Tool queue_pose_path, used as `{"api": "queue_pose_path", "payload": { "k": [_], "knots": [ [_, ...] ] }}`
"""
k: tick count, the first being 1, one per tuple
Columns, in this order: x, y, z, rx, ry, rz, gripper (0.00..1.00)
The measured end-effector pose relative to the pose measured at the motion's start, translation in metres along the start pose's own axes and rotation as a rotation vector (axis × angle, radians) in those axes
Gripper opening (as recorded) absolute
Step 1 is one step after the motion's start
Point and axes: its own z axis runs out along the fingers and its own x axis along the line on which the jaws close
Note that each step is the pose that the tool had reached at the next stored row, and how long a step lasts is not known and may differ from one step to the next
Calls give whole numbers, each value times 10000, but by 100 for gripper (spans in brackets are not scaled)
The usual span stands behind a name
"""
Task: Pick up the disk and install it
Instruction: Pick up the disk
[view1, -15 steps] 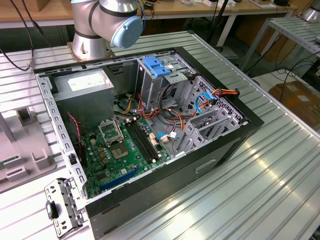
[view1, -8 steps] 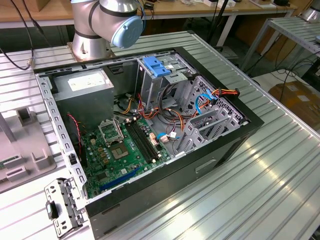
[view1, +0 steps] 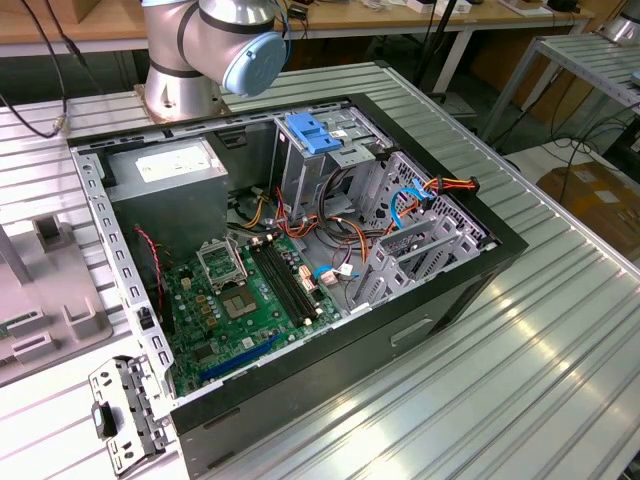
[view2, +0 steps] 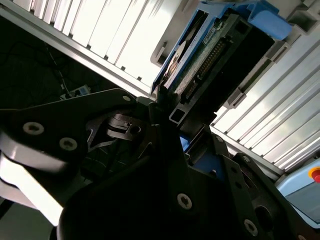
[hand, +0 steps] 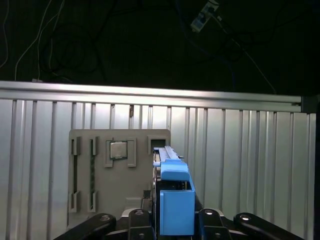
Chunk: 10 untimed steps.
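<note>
Lab with slatted aluminium workbenches (view1: 560, 330)

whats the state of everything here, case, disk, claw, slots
case, open, lying on its side
disk, held in the air above the grey holder
claw, closed on the disk
ram slots, empty
blue bracket, on the drive cage, bare

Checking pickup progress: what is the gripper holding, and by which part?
The gripper is holding the disk by its blue-railed end.
</note>
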Motion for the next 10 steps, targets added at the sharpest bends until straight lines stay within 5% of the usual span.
{"api": "queue_pose_path", "payload": {
  "k": [10],
  "knots": [
    [-6, 4, -80, 0, 0, 0, 37]
  ]
}}
